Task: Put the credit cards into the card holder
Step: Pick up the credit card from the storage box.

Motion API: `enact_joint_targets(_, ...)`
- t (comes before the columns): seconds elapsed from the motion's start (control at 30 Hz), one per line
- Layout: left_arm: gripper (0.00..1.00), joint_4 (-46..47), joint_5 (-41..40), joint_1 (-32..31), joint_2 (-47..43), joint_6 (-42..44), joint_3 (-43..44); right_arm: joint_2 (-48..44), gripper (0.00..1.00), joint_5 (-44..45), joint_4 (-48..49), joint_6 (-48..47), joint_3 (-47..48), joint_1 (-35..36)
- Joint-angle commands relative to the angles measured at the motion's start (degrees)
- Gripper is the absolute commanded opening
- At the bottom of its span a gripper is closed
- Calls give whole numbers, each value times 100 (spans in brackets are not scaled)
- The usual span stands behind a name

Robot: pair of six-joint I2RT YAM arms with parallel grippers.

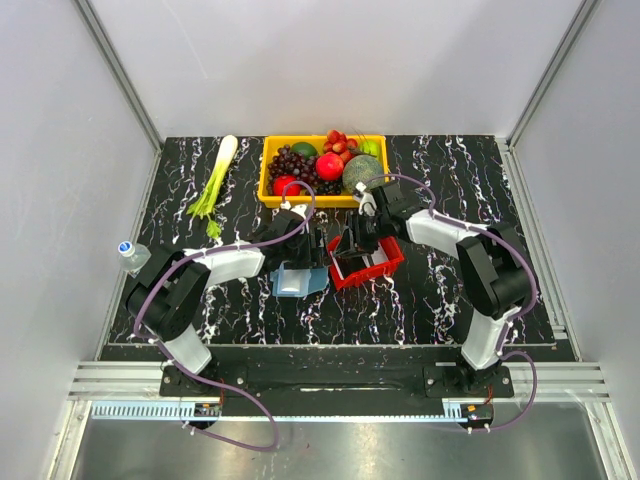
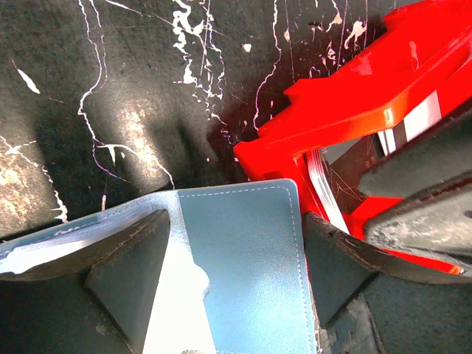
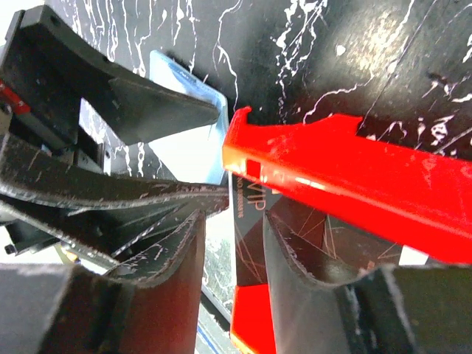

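Your left gripper [image 2: 232, 228] is hanging wide open, straddling the smooth, stitched pale-blue card holder [image 2: 247, 295]. At its 3 o'clock, the glossy red plastic tray [image 2: 332, 125] is crowding the holder's edge, leaving little room. Your right gripper [image 1: 352, 245] is standing with fingers parted, clamping nothing, over a dark scratched credit card [image 3: 251, 214] lying in the tray.

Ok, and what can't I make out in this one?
Number of credit cards in the red tray: in the top view the right gripper covers them; the left wrist view shows only stacked edges.
Card holder pockets: in the left wrist view, glare and the left gripper hide them, and the bottom edge cuts them off.
Print on the dark card below "VIP": in the right wrist view it is too small and blurred.
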Motion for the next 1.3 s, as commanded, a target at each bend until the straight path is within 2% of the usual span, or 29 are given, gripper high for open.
enact_joint_targets(0.0, 76, 183, 21, -11, 74, -50, 163, 209, 44, 121, 36, -58, 373, -15)
enact_joint_targets(0.27, 76, 192, 29, -11, 65, -42, 146, 395, 50, 208, -184, -181, 374, 29)
enact_joint_targets(0.43, 76, 218, 56, -2, 100, -50, 172, 447, 50, 244, -280, -260, 321, 90)
enact_joint_targets(0.87, 76, 236, 91, -2, 118, -68, 163, 447, 28, 94, -210, -216, 286, 169)
enact_joint_targets(1.0, 76, 227, 91, -2, 109, -68, 163, 421, 18, 121, -219, -216, 269, 169)
enact_joint_targets(1.27, 76, 227, 91, -2, 91, -50, 154, 237, 10, 191, -210, -233, 260, 152)
